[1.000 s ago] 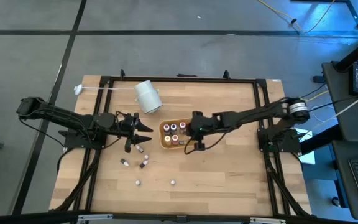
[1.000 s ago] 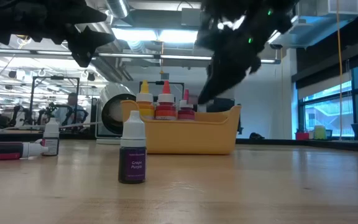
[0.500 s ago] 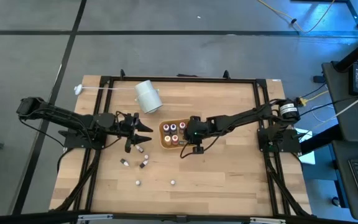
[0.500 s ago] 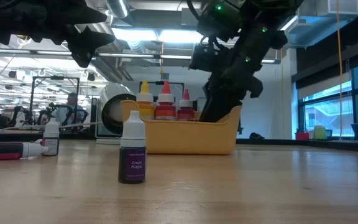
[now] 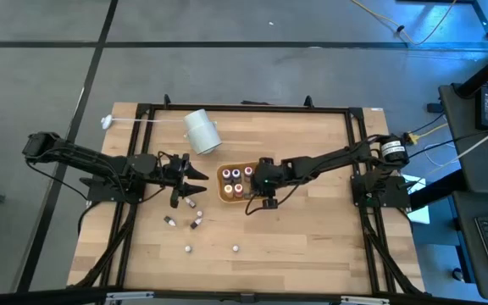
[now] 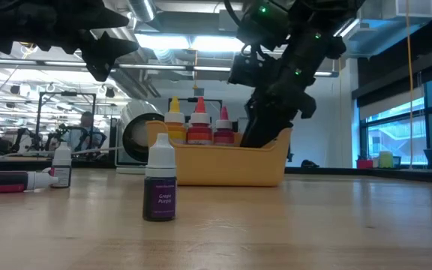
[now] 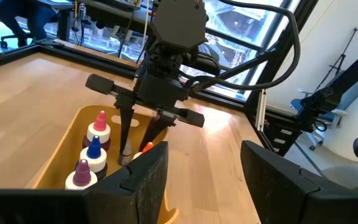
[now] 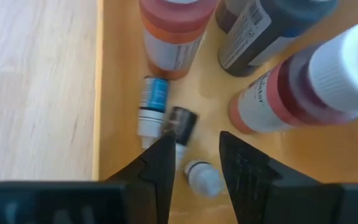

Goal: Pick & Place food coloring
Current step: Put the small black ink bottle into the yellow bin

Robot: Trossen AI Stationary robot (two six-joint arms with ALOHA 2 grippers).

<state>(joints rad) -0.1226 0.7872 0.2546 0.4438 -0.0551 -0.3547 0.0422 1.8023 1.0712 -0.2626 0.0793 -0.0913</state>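
Well, over on the left, the left gripper (image 5: 198, 184) hovers with its fingers parted and empty, just beside the orange tray (image 5: 224, 194). Loose food coloring bottles (image 5: 191, 204) sit on the table close by its fingertips, so I'd say that arm is nearer them. Further right, the right gripper (image 5: 257, 186) dips into the tray with its fingers apart, gripping nothing. Tiny bottles (image 8: 180, 124) lie flat past its tips.

Overhead, table-level, two wrist views, all sharing tray (image 5: 235, 183)
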